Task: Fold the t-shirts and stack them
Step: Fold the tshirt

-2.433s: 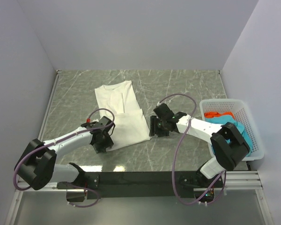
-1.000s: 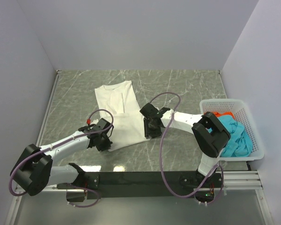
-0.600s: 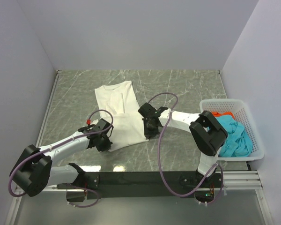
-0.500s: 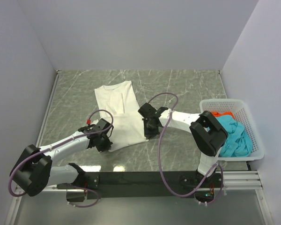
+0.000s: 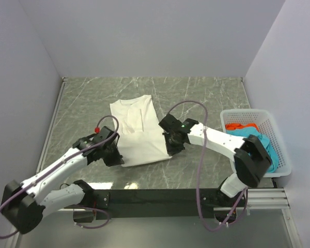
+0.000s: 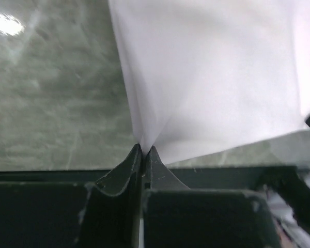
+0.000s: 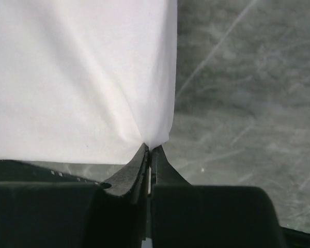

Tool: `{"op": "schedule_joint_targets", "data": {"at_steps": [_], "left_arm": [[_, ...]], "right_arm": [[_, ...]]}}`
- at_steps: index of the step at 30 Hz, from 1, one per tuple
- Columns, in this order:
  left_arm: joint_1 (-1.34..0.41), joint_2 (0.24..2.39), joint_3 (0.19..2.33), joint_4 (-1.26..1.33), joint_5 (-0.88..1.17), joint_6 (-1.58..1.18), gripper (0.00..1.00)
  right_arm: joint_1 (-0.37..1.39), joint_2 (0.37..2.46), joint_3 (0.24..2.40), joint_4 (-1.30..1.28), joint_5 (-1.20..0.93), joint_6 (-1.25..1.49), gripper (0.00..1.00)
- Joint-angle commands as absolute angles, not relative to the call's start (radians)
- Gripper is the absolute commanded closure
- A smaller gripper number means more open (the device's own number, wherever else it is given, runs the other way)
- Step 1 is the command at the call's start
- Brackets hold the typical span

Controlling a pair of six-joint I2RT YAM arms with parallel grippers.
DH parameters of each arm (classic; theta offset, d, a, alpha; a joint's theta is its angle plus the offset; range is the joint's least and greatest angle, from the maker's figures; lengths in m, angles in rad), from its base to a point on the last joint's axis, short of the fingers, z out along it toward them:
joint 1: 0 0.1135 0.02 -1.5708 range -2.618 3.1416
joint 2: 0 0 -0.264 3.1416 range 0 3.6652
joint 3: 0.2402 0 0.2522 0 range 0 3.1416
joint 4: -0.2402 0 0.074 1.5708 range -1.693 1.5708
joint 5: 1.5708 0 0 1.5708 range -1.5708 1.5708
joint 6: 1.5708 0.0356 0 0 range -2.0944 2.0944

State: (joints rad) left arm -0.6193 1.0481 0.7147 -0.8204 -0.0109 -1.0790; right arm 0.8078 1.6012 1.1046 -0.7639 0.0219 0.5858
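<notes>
A white t-shirt (image 5: 138, 133) lies folded lengthwise on the marble table, collar toward the back, its print hidden. My left gripper (image 5: 117, 157) is shut on the shirt's near left hem corner (image 6: 143, 143). My right gripper (image 5: 171, 151) is shut on the near right hem corner (image 7: 151, 144). In both wrist views the white cloth (image 6: 212, 77) (image 7: 77, 77) fans out taut from the pinched tips. A teal t-shirt (image 5: 260, 140) and a red-orange t-shirt (image 5: 239, 126) sit bunched in the basket at the right.
The white mesh basket (image 5: 279, 135) stands at the table's right edge beside the right arm's elbow. Grey walls close in the left, back and right. A black rail (image 5: 160, 195) runs along the near edge.
The right gripper has shut on the hem corner. Both grippers have risen, dragging the white shirt with them; its collar now sits further right.
</notes>
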Motion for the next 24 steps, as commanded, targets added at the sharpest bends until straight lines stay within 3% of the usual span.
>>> {"op": "schedule_joint_targets", "data": {"at_steps": [1,10,15,24], "left_arm": [[-0.627,0.919,0.680,-0.908,0.122,-1.029,0.99],[-0.630,0.657,0.693,-1.054,0.322,-0.993,0.99],[-0.630,0.624,0.785,-1.153,0.336,-0.963,0.99],[-0.630,0.610,0.770,-1.140,0.341,-0.992,0.99]], "right_arm": [[0.833,1.484,1.040,-0.900,0.020,0.543,1.00],[0.913,1.269,1.003,-1.098,-0.041,0.549,1.00],[0.914,1.190,1.040,-1.186,-0.064,0.546,1.00],[0.914,1.195,1.184,-1.285,-0.064,0.526,1.00]]}}
